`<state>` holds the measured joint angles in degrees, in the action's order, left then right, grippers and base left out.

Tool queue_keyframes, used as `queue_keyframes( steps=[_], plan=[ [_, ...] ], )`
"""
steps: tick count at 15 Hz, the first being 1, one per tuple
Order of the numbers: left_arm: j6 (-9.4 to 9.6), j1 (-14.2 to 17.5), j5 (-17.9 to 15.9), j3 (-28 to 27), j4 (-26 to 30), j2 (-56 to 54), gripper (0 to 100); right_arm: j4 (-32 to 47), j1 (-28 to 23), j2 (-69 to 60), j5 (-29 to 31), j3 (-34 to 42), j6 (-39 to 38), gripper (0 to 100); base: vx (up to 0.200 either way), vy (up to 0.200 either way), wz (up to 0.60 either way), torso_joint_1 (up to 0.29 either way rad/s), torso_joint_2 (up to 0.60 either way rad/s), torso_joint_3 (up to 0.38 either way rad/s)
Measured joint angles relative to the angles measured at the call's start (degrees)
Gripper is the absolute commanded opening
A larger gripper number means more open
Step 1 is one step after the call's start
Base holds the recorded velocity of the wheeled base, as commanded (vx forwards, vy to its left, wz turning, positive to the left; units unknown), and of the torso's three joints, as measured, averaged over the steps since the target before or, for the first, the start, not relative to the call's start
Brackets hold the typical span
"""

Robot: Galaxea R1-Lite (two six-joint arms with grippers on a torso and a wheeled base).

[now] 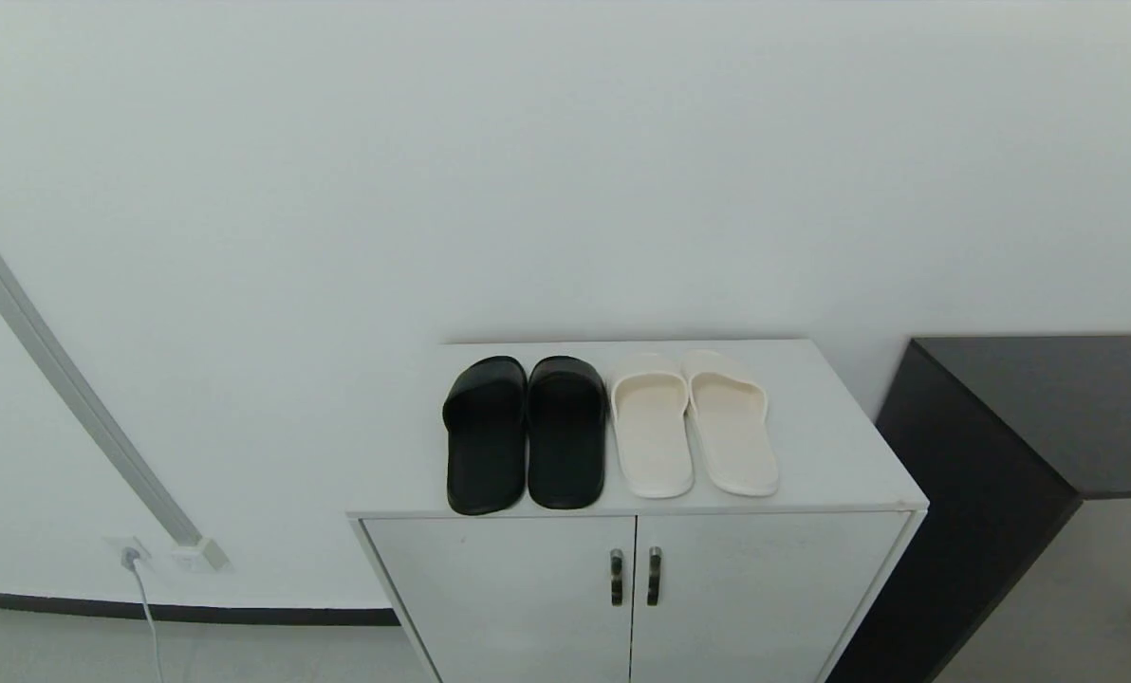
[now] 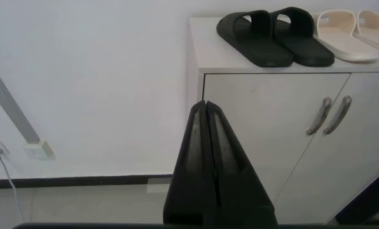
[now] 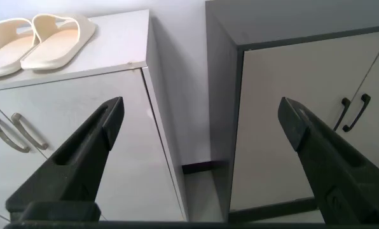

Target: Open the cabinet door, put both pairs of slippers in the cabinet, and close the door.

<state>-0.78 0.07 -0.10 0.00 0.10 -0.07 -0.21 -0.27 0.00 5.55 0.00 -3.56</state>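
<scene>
A pale wall [image 1: 565, 171] backs the whole scene, with a grey conduit [image 1: 63, 379] running down it at a slant on the left. A white cabinet [image 1: 841, 446] stands against this wall. A darker cabinet [image 1: 983, 512] stands just beside it on the right, with a narrow gap between the two. Both doors of the white cabinet, left [image 1: 509, 598] and right [image 1: 765, 588], are shut and meet at the centre line. Both pairs of slippers lie on the cabinet top, toes toward the wall. The black pair [image 1: 565, 446] is on the left half, heels near the front edge. The cream pair [image 1: 656, 436] is immediately to its right, nearly touching it. The left gripper [image 2: 205, 108] sits low in front of the cabinet's left door, below the top, its jaws pressed together and holding nothing. The right gripper [image 3: 201, 108] faces the gap between the two cabinets, its jaws spread wide and holding nothing. Two metal handles [image 1: 616, 577] [image 1: 654, 575] stand upright side by side at the doors' meeting edges. A socket [image 1: 129, 550] sits low on the wall at the conduit's foot, with a cable [image 1: 148, 617] hanging from it.
</scene>
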Motion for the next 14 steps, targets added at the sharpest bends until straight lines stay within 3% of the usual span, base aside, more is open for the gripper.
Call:
queue_keyframes(
  steps=[6,8,10,14],
  plan=[
    [0.00,0.00,0.00,0.00,-0.02,0.00,0,-0.23,0.02,0.11,0.09,-0.57,0.69,100,0.000,0.000,0.00,0.000,0.00,0.000],
    [0.10,0.00,-0.06,0.00,0.00,0.00,0,0.32,0.13,1.79,-0.30,-5.97,-1.00,100,0.000,0.000,0.00,0.000,0.00,0.000],
    [0.07,0.00,-0.04,0.00,0.00,0.00,0,3.29,0.40,6.39,-4.18,-9.58,-0.38,100,0.000,0.000,0.00,0.000,0.00,0.000],
    [0.23,0.00,-0.06,0.00,-0.02,0.00,0,4.67,0.78,18.88,-12.11,-9.51,4.13,100,0.000,0.000,0.00,0.000,0.00,0.000]
  ],
)
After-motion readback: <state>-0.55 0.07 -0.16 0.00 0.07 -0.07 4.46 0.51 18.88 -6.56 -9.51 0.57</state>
